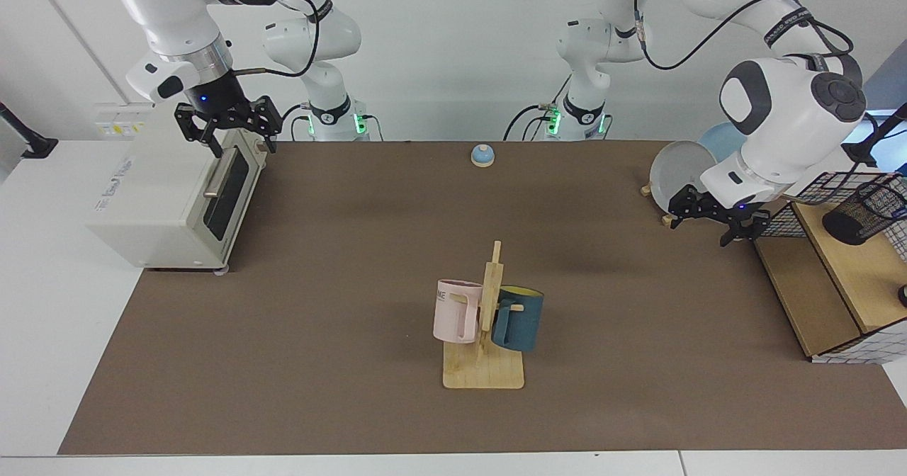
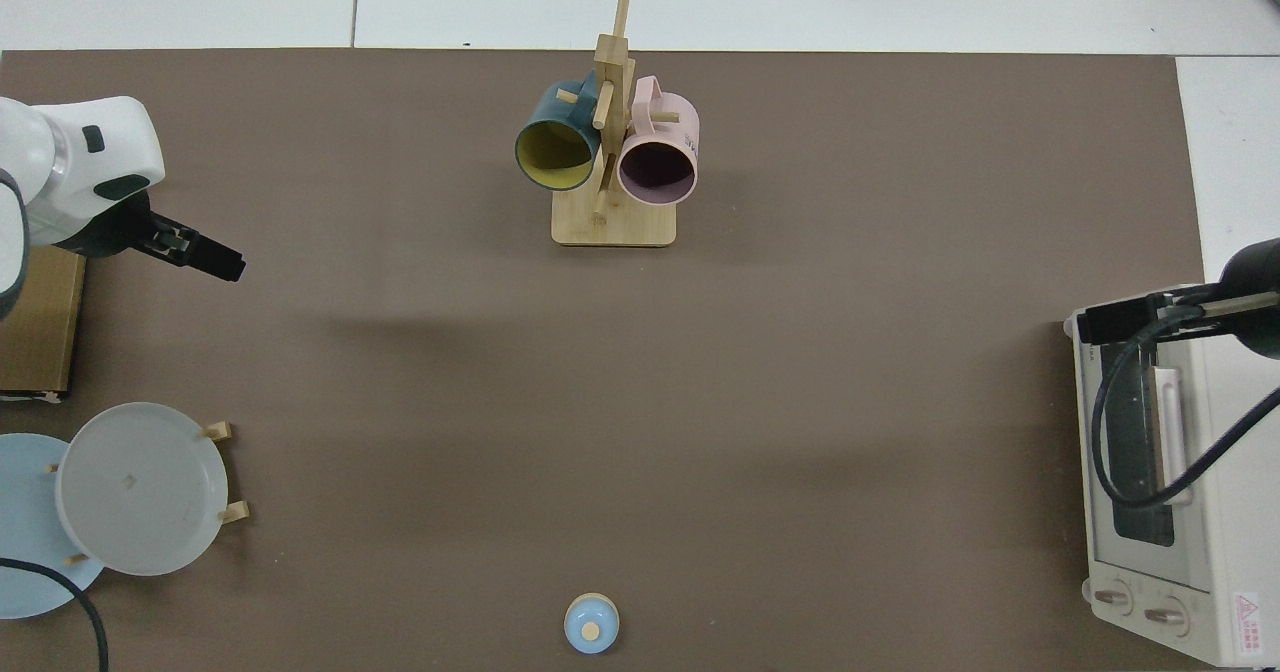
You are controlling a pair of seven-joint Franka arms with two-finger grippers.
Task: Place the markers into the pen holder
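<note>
"ME" on pink mug (image 1: 453, 309)

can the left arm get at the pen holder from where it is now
Probably yes. The left gripper hangs open over the mat beside the wire basket, and the pen holder stands on the wooden shelf close by, its top uncovered.

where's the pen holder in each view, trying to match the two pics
Facing view: the pen holder stands on the wooden shelf at the far right edge, beyond the left hand.
Top view: not in it; it lies off the picture's left edge.
Shared landmark: the grey plate near that hand.
</note>
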